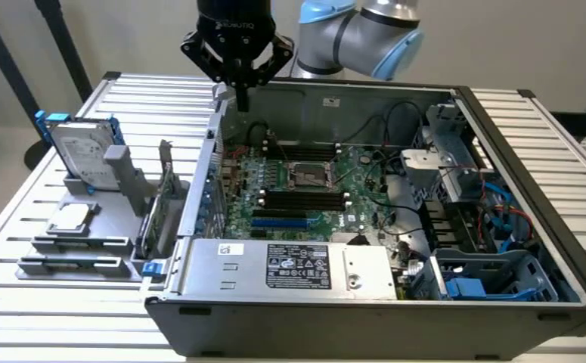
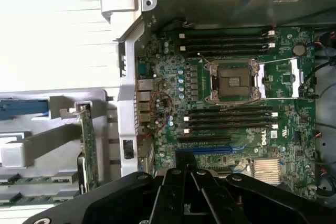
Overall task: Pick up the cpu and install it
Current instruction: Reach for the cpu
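Gripper (image 1: 240,97) one, cpu (image 1: 71,218) one, apart

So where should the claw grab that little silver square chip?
Probably by two opposite thin edges of the cpu, coming straight down from above. It lies flat, silver top up, on the grey rack, so only its rim is free to pinch; the hard drive stands upright close by.
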Robot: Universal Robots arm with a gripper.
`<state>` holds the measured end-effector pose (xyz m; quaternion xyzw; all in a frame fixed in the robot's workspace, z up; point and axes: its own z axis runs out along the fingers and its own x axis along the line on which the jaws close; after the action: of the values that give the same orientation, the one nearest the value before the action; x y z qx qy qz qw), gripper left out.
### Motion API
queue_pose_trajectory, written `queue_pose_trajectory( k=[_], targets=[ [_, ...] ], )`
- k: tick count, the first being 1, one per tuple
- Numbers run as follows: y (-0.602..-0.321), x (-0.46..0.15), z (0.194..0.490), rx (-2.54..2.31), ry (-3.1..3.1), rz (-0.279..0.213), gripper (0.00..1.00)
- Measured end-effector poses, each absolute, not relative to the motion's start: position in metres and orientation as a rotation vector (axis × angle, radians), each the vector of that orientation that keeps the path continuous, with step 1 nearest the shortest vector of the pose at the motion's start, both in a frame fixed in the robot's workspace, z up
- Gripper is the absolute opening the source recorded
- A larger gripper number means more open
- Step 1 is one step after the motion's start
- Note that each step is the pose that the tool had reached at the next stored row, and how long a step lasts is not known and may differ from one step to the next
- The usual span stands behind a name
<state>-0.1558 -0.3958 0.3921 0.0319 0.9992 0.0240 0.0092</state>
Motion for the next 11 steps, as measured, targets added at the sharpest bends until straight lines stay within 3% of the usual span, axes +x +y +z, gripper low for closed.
queue_pose_trajectory(
  k=[11],
  targets=[
    [-0.396,-0.206,0.385,0.100,3.122,0.073,0.11]
  ],
)
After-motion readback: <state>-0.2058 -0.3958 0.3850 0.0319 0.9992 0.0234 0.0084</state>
